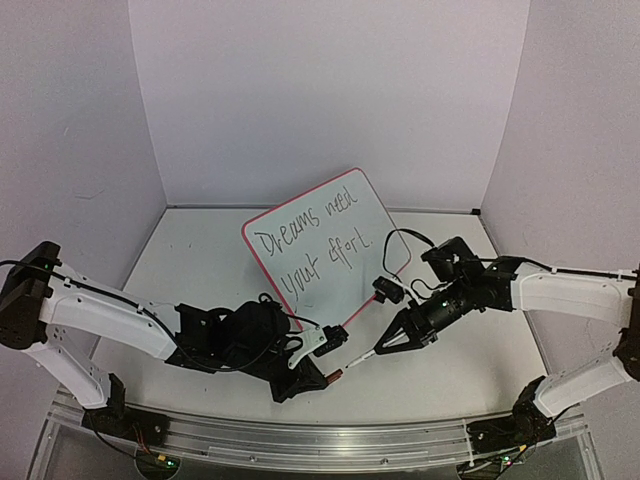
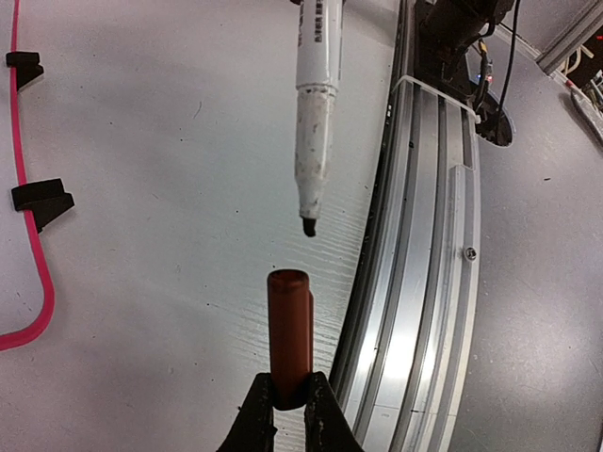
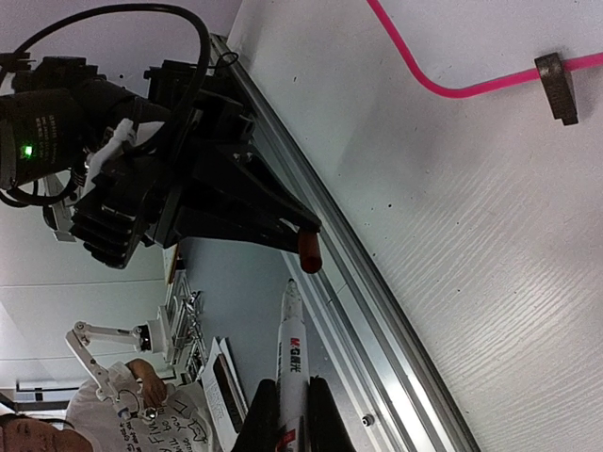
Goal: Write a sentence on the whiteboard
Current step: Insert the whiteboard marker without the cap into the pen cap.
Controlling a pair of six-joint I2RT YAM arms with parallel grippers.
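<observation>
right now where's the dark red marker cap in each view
top external: cap low centre, just ahead of the arm bases.
left wrist: cap lower centre, upright, clamped in the left gripper.
right wrist: cap centre, at the end of the black arm.
shared landmark: the marker, its tip facing the cap across a small gap in every view.

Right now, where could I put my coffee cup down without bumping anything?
Bare white tabletop lies between the pink-framed white rectangular whiteboard and the left wall, and again right of the board toward the back corner. It is crowded in front of the board, where the left pincer with a red-brown cap and the right pincer with a white marker nearly meet.
</observation>
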